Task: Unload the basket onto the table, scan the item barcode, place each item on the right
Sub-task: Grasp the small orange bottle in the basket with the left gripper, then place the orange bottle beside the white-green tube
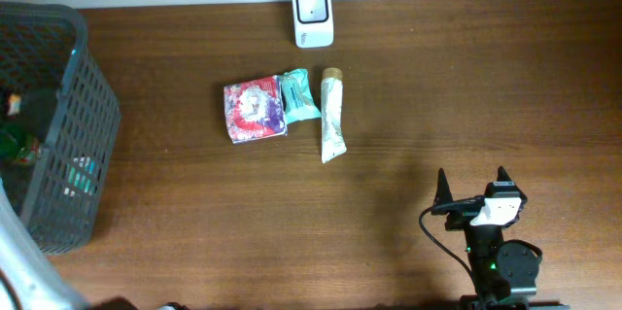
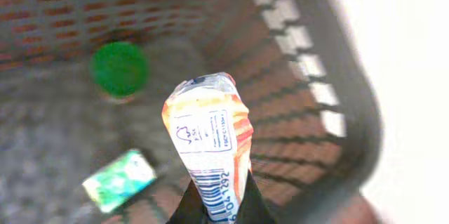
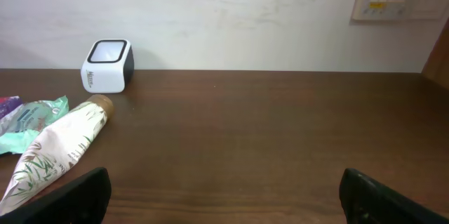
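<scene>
In the left wrist view my left gripper (image 2: 219, 208) is shut on the lower end of an orange-and-white packet (image 2: 207, 122), above the grey basket (image 2: 312, 83). The packet's barcode (image 2: 214, 190) faces the camera, just above the fingers. The white scanner (image 1: 313, 15) stands at the table's far edge, also seen in the right wrist view as the scanner (image 3: 108, 65). My right gripper (image 1: 472, 178) rests near the front right of the table, open with nothing between its fingers (image 3: 83, 194). The left gripper itself is hidden in the overhead view.
The basket (image 1: 87, 96) stands at the table's left edge; a green round lid (image 2: 119, 68) and a green packet (image 2: 118, 180) lie in it. A red packet (image 1: 255, 109), a teal packet (image 1: 296, 94) and a white tube (image 1: 332, 116) lie mid-table.
</scene>
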You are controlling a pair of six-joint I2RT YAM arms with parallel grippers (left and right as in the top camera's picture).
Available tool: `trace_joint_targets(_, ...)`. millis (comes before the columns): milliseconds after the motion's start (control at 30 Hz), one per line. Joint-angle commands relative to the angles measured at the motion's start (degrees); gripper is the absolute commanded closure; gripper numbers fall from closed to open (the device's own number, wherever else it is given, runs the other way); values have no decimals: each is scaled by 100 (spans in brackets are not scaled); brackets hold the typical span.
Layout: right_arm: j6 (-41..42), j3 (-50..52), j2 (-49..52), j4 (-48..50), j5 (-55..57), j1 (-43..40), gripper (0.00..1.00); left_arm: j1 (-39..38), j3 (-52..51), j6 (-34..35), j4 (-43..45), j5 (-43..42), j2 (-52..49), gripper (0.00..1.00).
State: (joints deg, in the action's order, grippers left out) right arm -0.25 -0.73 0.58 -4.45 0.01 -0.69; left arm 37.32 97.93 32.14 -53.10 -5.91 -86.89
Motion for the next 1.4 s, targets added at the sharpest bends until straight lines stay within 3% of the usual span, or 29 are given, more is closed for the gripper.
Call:
trace_joint_targets(0, -37, 42, -33, -24, 28, 31, 1, -511, 66, -101, 98, -1023, 758, 100)
trace_joint_targets(67, -37, 42, -33, -24, 28, 31, 1, -1388, 66, -1593, 518, -1019, 879, 100)
trace_joint_targets(167, -35, 42, -33, -24, 28, 31, 1, -2583, 63, -2590, 474, -1021, 863, 100)
trace_joint_targets(200, -35, 42, -33, -24, 28, 31, 1, -3287, 52, -3598, 439, -1016, 852, 100)
trace_joint_targets(233, -35, 42, -33, -24, 28, 31, 1, -3659, 33, -4044, 417, -1016, 793, 100)
trace_joint_targets(400, -35, 42, -33, -24, 28, 31, 1, -5174, -52, -4028, 251, -1023, -323, 100)
trace_joint_targets(500, -35, 42, -33, -24, 28, 31, 1, -5919, -52, -3451, 538, -1019, -1281, 100)
trace_joint_targets(533, -35, 42, -33, -24, 28, 31, 1, -6078, -52, -3366, 702, -994, -1574, 100)
trace_joint_targets(633, -35, 42, -33, -24, 28, 31, 1, -6349, -52, -2413, 990, 238, -2509, 100)
trace_joint_targets(767, -35, 42, -33, -24, 28, 31, 1, -6356, -52, -1792, 1158, 275, -3410, 98)
trace_joint_targets(800, -35, 42, -33, -24, 28, 31, 1, -6358, -52, -1628, 1246, 269, -3663, 74)
trace_joint_targets(833, -35, 42, -33, -24, 28, 31, 1, -6358, -52, -1631, 1276, 273, -3755, 68)
trace_joint_targets(867, -37, 42, -33, -24, 28, 31, 1, -6358, -50, -1631, 1287, 271, -3762, 47)
trace_joint_targets(900, -35, 42, -33, -24, 28, 31, 1, -6356, 11, -1633, 1257, 260, -3738, 18)
trace_joint_targets(967, -37, 42, -33, -24, 28, 31, 1, -6352, 472, -1633, 951, 208, -3646, 10)
trace_joint_targets(1033, -37, 42, -33, -22, 28, 31, 1, -6330, 1062, -1633, 487, 212, -3335, 8)
trace_joint_targets(1167, -35, 42, -33, -24, 28, 31, 2, -6098, 1646, -1635, -136, 584, -2135, 1)
trace_joint_targets(1367, -35, 42, -33, -22, 28, 31, 1, -4177, 1646, -1633, -1023, 828, -564, 0)
